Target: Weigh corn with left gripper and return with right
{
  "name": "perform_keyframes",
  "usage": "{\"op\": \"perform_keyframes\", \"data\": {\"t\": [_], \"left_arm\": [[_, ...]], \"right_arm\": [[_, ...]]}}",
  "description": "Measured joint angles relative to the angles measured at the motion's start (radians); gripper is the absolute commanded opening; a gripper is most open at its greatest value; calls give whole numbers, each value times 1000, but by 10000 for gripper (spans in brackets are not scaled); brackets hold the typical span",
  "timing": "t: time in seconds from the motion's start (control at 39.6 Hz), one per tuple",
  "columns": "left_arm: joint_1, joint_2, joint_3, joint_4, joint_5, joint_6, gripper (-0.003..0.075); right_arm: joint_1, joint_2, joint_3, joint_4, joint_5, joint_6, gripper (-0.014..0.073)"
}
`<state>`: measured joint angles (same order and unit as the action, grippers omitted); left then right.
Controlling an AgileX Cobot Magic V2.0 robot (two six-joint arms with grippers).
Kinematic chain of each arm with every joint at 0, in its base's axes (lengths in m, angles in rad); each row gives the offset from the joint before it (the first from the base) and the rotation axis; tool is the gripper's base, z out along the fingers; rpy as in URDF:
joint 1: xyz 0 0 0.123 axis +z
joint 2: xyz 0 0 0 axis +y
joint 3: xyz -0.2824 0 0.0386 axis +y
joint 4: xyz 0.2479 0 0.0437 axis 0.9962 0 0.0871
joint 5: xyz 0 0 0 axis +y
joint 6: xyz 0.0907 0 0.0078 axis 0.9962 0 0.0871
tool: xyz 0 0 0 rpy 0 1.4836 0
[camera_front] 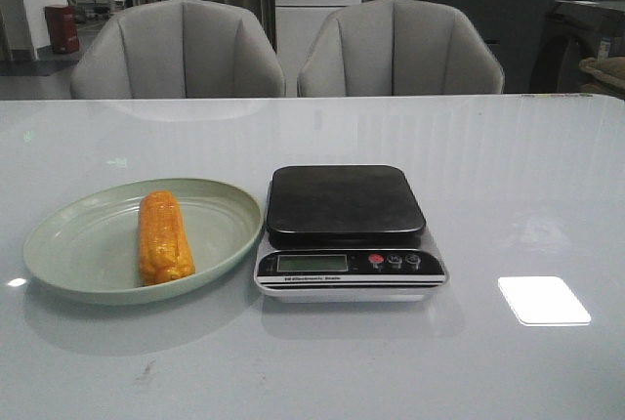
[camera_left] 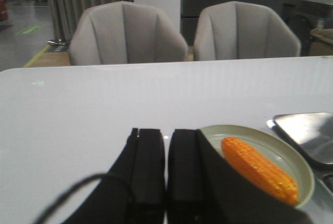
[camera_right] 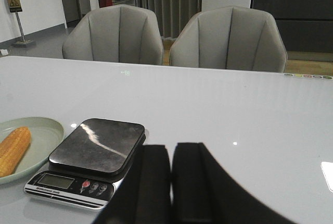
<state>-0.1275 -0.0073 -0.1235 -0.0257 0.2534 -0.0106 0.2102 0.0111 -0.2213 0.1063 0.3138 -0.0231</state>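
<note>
The orange-yellow corn (camera_front: 163, 237) lies lengthwise in a pale green plate (camera_front: 78, 244) at the table's front left. A kitchen scale (camera_front: 347, 230) with a bare black platform stands just right of the plate. Neither gripper shows in the front view. In the left wrist view my left gripper (camera_left: 166, 133) is shut and empty, above the table beside the plate (camera_left: 296, 168), with the corn (camera_left: 258, 167) lying apart from it. In the right wrist view my right gripper (camera_right: 171, 148) is shut and empty, near the scale (camera_right: 88, 156); the corn (camera_right: 13, 150) shows beyond it.
The white glossy table (camera_front: 488, 166) runs to a far edge with two grey chairs (camera_front: 181, 49) behind it. A bright light patch (camera_front: 543, 300) lies on the table at the front right.
</note>
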Motion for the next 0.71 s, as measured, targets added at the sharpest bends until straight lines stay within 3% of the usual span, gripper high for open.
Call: {"op": "perform_keyframes", "data": {"t": [0.3,0.71], "left_arm": [[162,0,129,0,-149,0,113],[166,0,129,0,-253,0,113]], "right_arm": [[0,0,0,0,0,0,175],[0,0,0,0,0,0,175]]}}
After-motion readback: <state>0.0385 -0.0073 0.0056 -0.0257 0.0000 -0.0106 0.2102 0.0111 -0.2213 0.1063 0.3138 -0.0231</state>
